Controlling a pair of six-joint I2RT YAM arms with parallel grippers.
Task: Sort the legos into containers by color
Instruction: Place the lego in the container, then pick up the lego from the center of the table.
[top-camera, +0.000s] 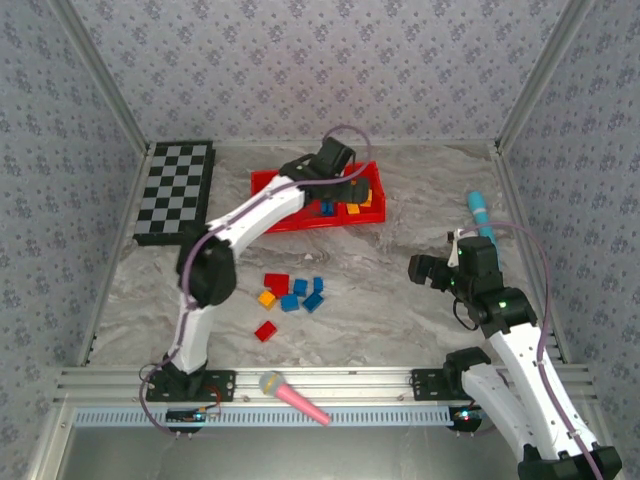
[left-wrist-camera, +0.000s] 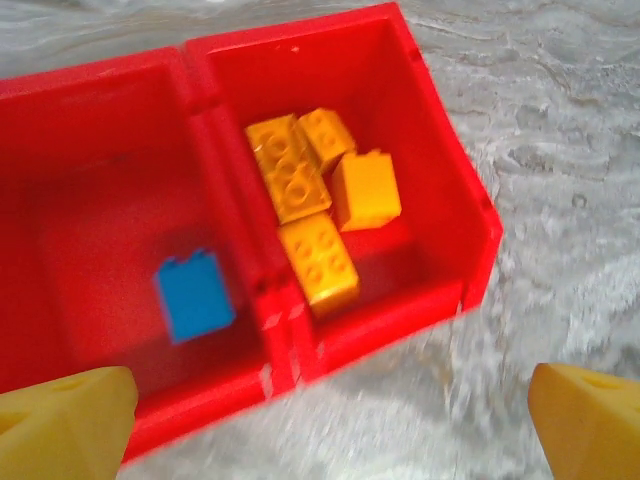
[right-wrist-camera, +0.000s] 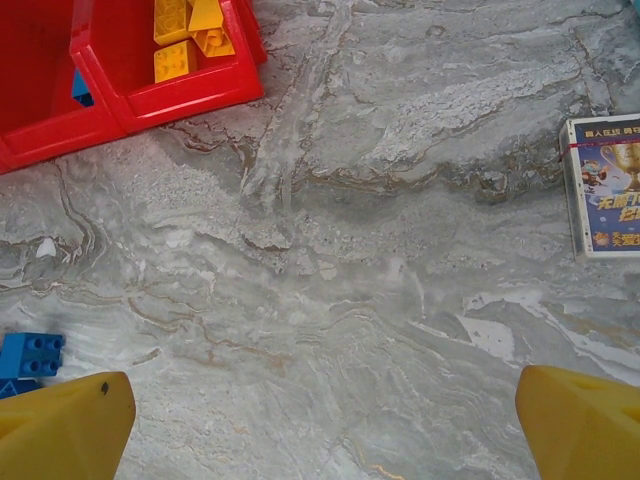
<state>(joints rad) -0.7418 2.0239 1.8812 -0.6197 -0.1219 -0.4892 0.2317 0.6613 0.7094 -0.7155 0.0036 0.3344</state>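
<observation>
The left end effector (left-wrist-camera: 325, 425) hangs open and empty over the red tray (left-wrist-camera: 440, 200) — four orange bricks (left-wrist-camera: 310, 200) share its right compartment, one blue brick (left-wrist-camera: 193, 297) the next, grouped by colour — while loose bricks (top-camera: 290, 295) wait on the worktop (right-wrist-camera: 400, 250), left of the open, empty right end effector (right-wrist-camera: 320, 420).

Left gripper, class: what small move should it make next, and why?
Probably lift off the red tray and swing back toward the loose legos. The left gripper hangs open and empty over the compartments, a blue block lies inside one, and red, blue and orange pieces sit unsorted on the table.
</observation>
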